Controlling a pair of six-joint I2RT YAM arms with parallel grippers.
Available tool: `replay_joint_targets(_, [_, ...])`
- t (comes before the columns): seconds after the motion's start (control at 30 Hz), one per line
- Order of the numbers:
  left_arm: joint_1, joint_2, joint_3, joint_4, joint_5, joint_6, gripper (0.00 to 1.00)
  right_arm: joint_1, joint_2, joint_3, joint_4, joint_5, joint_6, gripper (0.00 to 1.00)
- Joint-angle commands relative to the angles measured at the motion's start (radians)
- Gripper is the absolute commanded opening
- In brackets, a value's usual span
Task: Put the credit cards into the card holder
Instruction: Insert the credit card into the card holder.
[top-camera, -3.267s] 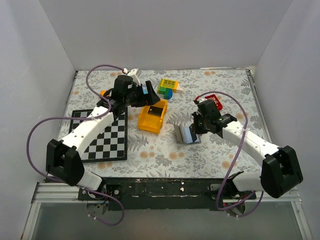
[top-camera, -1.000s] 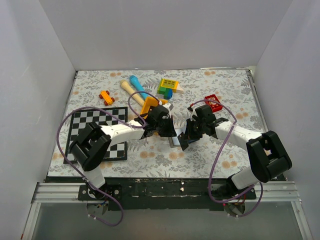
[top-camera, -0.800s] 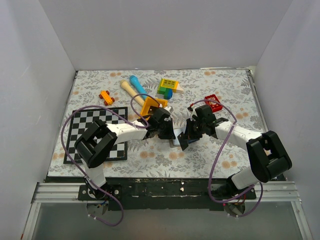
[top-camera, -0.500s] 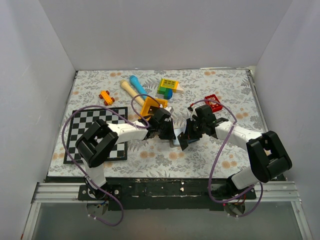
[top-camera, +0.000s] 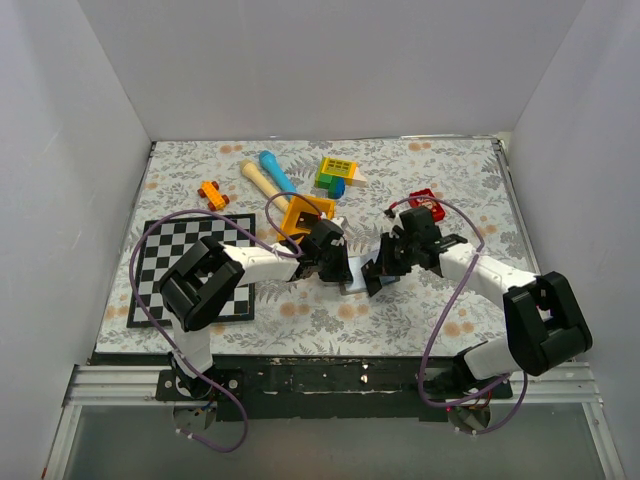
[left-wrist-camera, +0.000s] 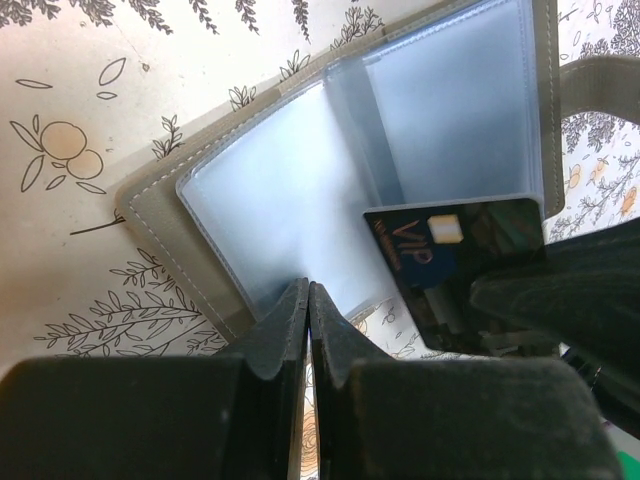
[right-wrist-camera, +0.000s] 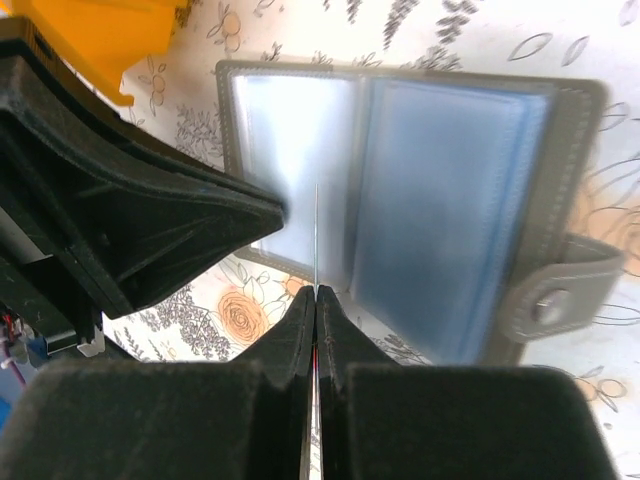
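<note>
The grey card holder (left-wrist-camera: 180, 215) lies open on the floral table, its pale bluish pockets (right-wrist-camera: 440, 200) facing up and its snap tab (right-wrist-camera: 555, 295) at one side. My right gripper (right-wrist-camera: 316, 290) is shut on a black credit card (left-wrist-camera: 450, 245) marked VIP. In the right wrist view that credit card (right-wrist-camera: 316, 225) shows edge-on over the holder's middle fold. My left gripper (left-wrist-camera: 308, 285) is shut, its tips resting at the near edge of a pocket. From above, both grippers meet over the card holder (top-camera: 357, 283), the left gripper (top-camera: 337, 264) on one side and the right gripper (top-camera: 377, 272) on the other.
An orange tray (top-camera: 300, 212) stands just behind the left gripper. A red block (top-camera: 422, 199) lies behind the right arm. A chessboard (top-camera: 170, 262) is at the left. A blue and wooden cylinder (top-camera: 268, 174), a yellow-green block (top-camera: 337, 174) and a small orange toy (top-camera: 212, 192) lie at the back.
The left arm came over from the orange tray to the card holder. In the last second the right wrist drew slightly right and back. The left gripper closed, and the right gripper stayed shut.
</note>
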Motion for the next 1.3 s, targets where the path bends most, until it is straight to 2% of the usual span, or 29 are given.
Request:
replay_joint_targets(0.0, [-0.006, 0.008, -0.024, -0.015, -0.023, 0.003, 0.00, -0.052, -0.034, 0.029, 0.006, 0.008, -0.004, 0.01])
replay_joint_targets(0.4, [-0.007, -0.006, -0.044, -0.018, -0.035, 0.006, 0.00, -0.098, 0.049, 0.070, 0.093, -0.050, -0.006, 0.01])
replay_joint_targets(1.27, [-0.006, -0.019, -0.055, -0.028, -0.047, 0.015, 0.00, -0.098, 0.167, 0.047, 0.215, -0.101, -0.009, 0.01])
